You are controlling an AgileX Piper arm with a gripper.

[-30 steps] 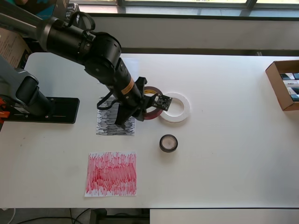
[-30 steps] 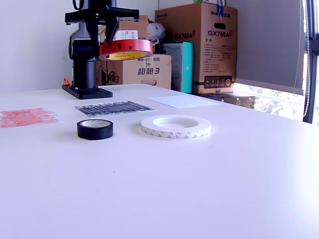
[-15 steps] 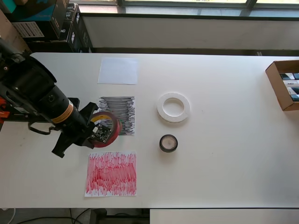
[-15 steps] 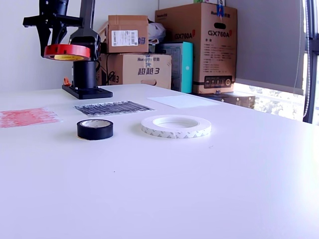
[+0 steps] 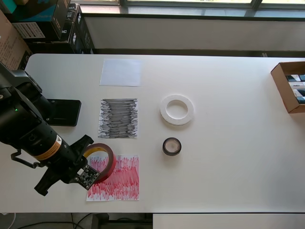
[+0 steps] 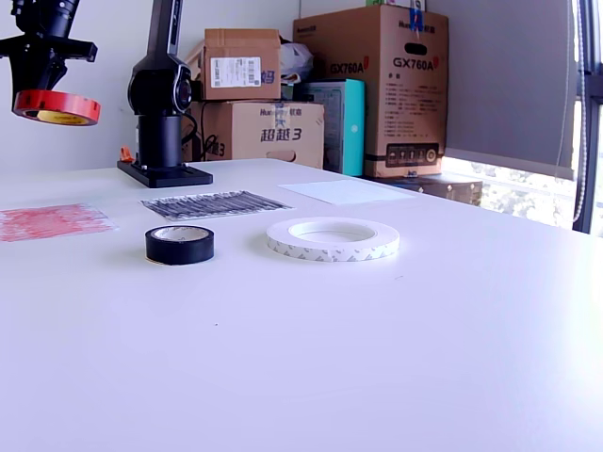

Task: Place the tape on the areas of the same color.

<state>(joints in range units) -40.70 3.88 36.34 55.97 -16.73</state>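
Note:
My gripper is shut on the red-brown tape roll and holds it in the air over the left edge of the red scribbled sheet. In the exterior view the roll hangs high at the left, well above the red sheet. The white roll and the black roll lie on the table, off the sheets. The black scribbled sheet and the white sheet are bare.
The arm's black base stands at the overhead view's left. An open cardboard box sits at the table's right edge. Stacked cartons stand behind the table in the exterior view.
The gripper carried the red-brown roll from beside the white roll, past the black sheet, to over the red sheet's left edge. The other rolls have not moved.

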